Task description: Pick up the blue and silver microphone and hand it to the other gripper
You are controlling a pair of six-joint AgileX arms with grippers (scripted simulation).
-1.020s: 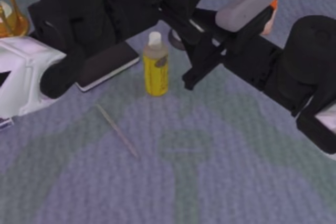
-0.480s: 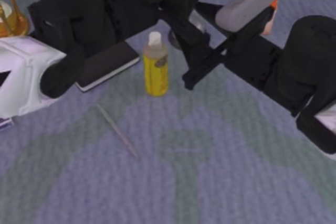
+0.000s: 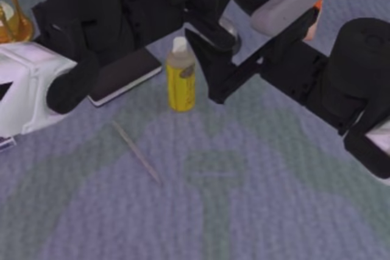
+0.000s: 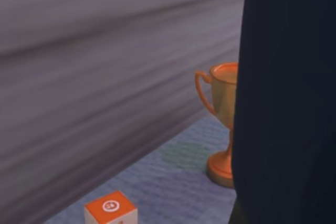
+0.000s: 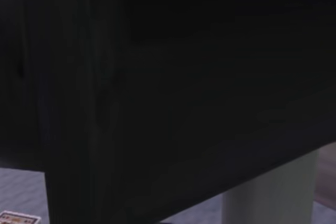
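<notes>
Seemingly both claws crowd behind the yellow bottle (image 3: 181, 77), fingers' state untellable, microphone hidden, so a collision threatens.

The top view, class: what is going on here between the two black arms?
Both black arms reach to the table's far edge and meet there, behind the yellow bottle with the white cap. Their grippers are lost among overlapping black parts, and no microphone shows in any view, so a handover cannot be confirmed. A thin pale stick lies untouched on the blue-grey cloth. The right wrist view is dark.
</notes>
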